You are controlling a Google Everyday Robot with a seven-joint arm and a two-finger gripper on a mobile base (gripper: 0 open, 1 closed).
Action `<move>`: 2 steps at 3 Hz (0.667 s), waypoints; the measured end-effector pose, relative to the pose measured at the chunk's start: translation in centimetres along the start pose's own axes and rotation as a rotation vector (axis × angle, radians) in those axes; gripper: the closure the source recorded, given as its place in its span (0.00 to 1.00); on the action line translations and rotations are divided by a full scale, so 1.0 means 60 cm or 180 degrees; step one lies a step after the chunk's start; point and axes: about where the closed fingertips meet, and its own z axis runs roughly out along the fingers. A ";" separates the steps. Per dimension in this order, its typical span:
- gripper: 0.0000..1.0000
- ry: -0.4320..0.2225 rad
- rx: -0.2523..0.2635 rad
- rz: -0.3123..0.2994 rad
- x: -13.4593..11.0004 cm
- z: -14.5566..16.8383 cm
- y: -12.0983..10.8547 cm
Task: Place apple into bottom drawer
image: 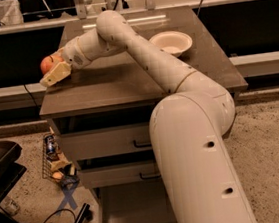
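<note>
Claw: the claw [52, 73] hung at the counter's [126, 87] left edge, about 10 o'clock from the middle of the scene, pinching the apple.
Apple: the apple [47, 63] sat in the claw's grip, just off the counter's left rim, with a beige finger [57, 75] pressed against its lower side.
Arm: the arm [193, 142] rose from the 5 o'clock corner and stretched across the counter to the left.
Bowl: a white bowl [171, 42] stood on the counter toward 1 o'clock, well apart from the apple.
Bottom drawer: the bottom drawer [121, 208] stood pulled out at 6 o'clock, partly hidden by the arm.
Upper drawers: two upper drawers [103, 143] were shut, each with a black handle.
Floor: a wire basket [54, 161] of clutter stood at 8 o'clock beside the cabinet.
</note>
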 end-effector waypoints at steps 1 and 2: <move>1.00 0.0001 -0.0011 0.0002 0.001 0.004 0.002; 1.00 0.0001 -0.0012 0.0002 0.001 0.004 0.002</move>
